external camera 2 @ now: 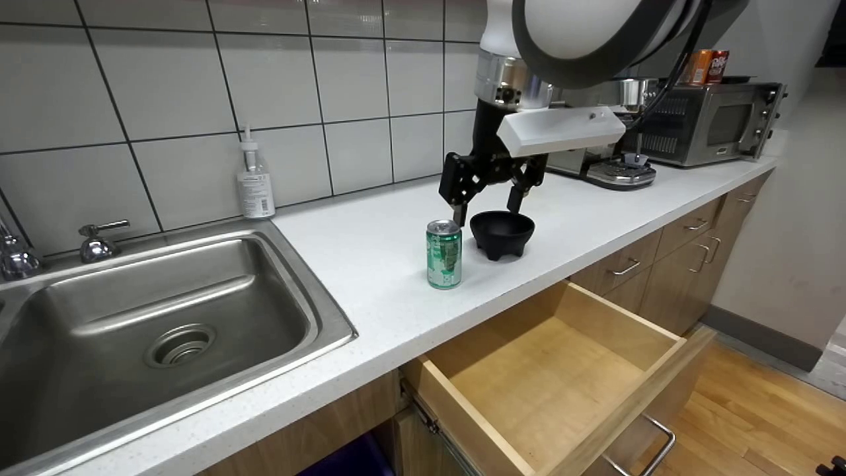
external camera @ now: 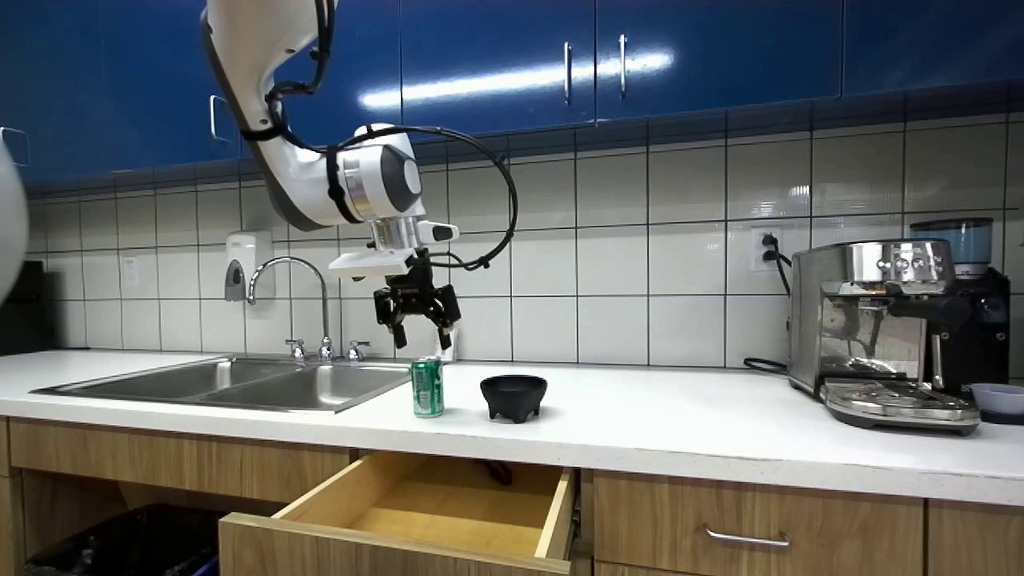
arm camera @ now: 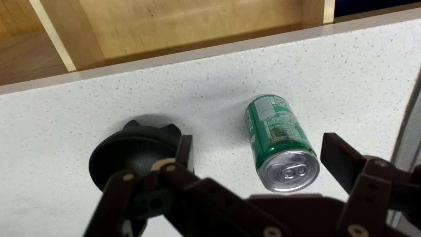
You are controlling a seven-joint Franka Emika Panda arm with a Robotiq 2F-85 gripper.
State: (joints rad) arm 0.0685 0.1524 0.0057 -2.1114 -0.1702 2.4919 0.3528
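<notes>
Green can (external camera: 427,389), lower than claw (external camera: 422,339), apart

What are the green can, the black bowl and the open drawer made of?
The green can looks like shiny metal, probably aluminium, with a bare silvery top. The black bowl might be plastic or stone: its dull surface fits both. Inside, the open drawer looks like smooth, pale wood, with faint grain.

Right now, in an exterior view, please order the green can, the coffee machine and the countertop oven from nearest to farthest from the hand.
1. Green can: on the counter, lower than the open hand.
2. Coffee machine: past the hand, along the counter.
3. Countertop oven: beyond the coffee machine.
</notes>
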